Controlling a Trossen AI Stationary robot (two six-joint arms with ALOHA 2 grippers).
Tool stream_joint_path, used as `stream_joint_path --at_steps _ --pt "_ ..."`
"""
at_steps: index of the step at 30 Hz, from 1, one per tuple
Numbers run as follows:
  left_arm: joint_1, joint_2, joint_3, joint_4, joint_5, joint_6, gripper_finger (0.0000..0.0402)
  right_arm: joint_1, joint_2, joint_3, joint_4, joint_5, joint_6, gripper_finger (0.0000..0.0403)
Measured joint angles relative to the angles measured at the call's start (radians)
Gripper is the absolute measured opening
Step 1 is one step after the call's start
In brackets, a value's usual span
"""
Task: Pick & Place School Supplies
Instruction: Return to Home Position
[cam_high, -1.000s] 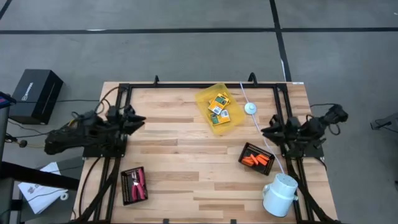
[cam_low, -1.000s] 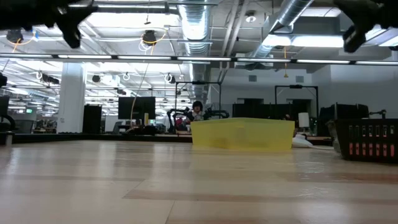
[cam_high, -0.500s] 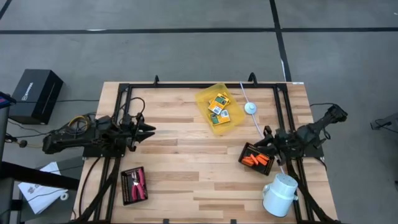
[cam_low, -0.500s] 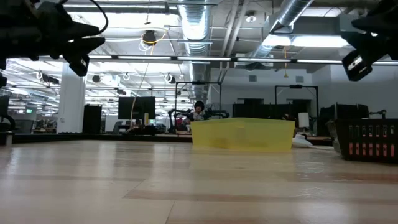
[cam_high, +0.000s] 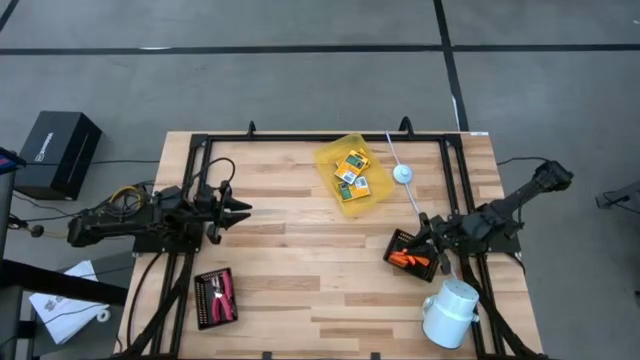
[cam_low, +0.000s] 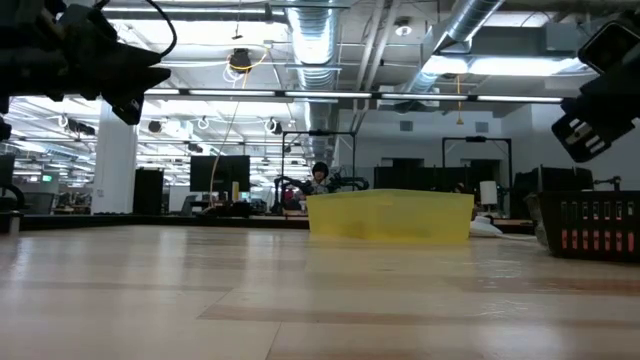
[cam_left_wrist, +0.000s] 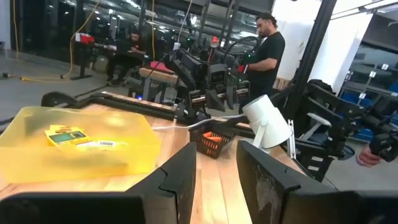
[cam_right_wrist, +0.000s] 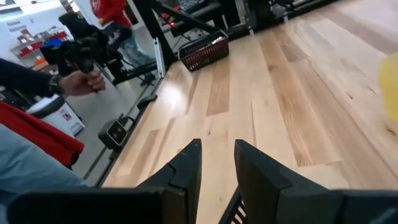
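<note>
Right hand (cam_high: 425, 238) hovers low over the right black bin (cam_high: 390, 250) at the right side of the surface (cam_high: 290, 260), fingers (cam_right_wrist: 186, 168) parted a little with nothing between them. Below it, the orange sticks (cam_high: 408, 260) lie piled inside that bin. Over on the left, the left hand (cam_high: 240, 212) hangs above the left edge of the surface, its fingers (cam_left_wrist: 174, 180) spread too, and it is empty.

Now the tally. The red-handled tool (cam_high: 222, 292) sits in the left black bin (cam_high: 200, 312) at the near left. The yellow-and-green card boxes (cam_high: 352, 170) rest in the translucent yellow tray (cam_high: 330, 155) at the far middle. Not one supply lies loose on the bare wood, but the work looks to be only just starting. What seems next is for the right hand to pick from the right bin; whether the card boxes are meant to leave their tray, I cannot tell.
</note>
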Motion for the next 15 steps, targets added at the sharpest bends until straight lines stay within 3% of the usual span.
stream_joint_path --at_steps 12,15 --pt "0.000 0.000 0.000 0.002 0.081 0.007 0.0111 0.001 -0.050 0.000 -0.008 -0.062 -0.236 0.0088" --pt "0.000 0.000 0.000 0.004 0.082 0.007 0.0111 0.001 -0.050 0.000 -0.018 -0.133 -0.227 0.0088"
